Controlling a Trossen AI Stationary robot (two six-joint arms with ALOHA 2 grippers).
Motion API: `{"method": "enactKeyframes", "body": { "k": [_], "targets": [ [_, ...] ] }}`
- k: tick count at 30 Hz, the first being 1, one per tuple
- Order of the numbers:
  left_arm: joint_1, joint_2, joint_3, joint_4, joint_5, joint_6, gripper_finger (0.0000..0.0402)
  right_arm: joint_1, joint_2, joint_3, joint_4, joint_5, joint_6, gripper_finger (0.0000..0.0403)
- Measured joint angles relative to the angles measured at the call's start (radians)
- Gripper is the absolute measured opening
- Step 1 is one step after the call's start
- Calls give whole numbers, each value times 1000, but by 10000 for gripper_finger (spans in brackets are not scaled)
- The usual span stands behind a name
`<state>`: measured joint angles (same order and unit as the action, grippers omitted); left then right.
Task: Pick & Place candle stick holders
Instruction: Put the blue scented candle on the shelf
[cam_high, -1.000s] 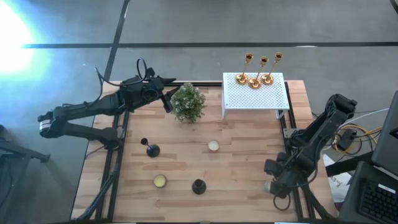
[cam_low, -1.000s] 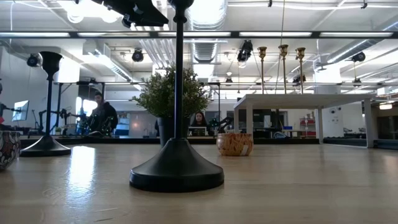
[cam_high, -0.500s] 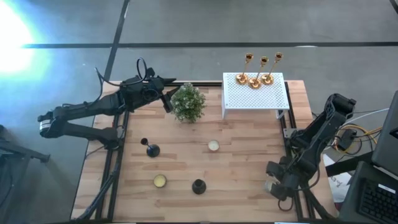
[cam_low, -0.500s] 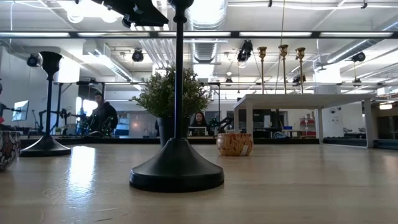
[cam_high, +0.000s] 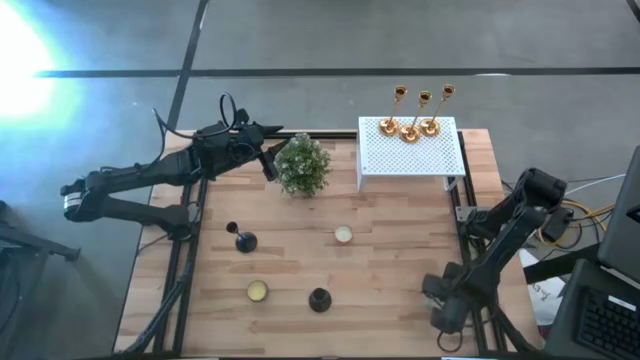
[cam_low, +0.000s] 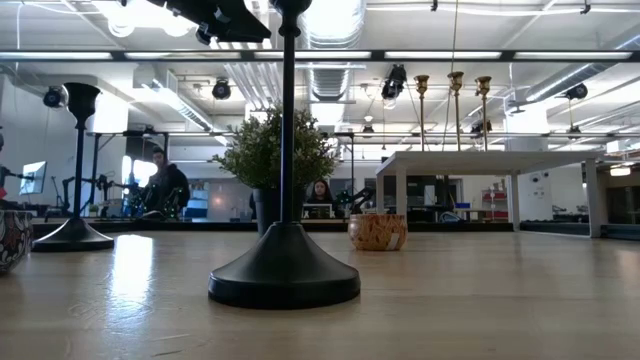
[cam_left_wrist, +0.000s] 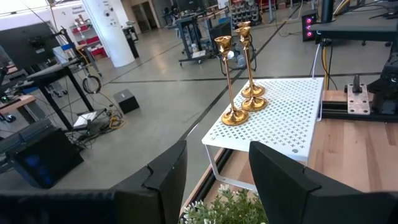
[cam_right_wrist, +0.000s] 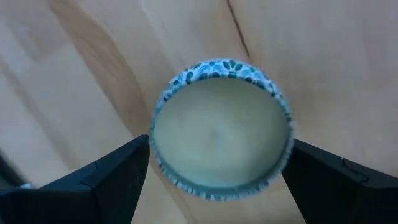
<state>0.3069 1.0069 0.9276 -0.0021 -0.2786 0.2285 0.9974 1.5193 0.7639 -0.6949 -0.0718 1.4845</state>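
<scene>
Right gripper (cam_right_wrist: 214, 180), fingers apart, straddles a candle tin (cam_right_wrist: 221, 127) at table's 5 o'clock; next: closing. Left gripper (cam_left_wrist: 214, 180) waits open at 11 o'clock.

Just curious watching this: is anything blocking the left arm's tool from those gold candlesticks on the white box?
No. The bushy green potted plant sits lower than the left tool, below its line to the three slim gold candle stick holders on the white perforated box.
</scene>
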Motion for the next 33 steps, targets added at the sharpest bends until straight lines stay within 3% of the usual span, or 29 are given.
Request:
{"method": "enactKeyframes", "body": {
  "k": [8, 19, 33],
  "targets": [
    [1, 0, 0, 0, 0, 0, 179, 0, 81, 28, -6, 1, -10, 334],
    [1, 0, 0, 0, 0, 0, 179, -7, 69, 38, -27, 108, 37, 327],
    [0, 0, 0, 0, 0, 0, 179, -10, 67, 38, -45, 70, 26, 327]
  ]
}}
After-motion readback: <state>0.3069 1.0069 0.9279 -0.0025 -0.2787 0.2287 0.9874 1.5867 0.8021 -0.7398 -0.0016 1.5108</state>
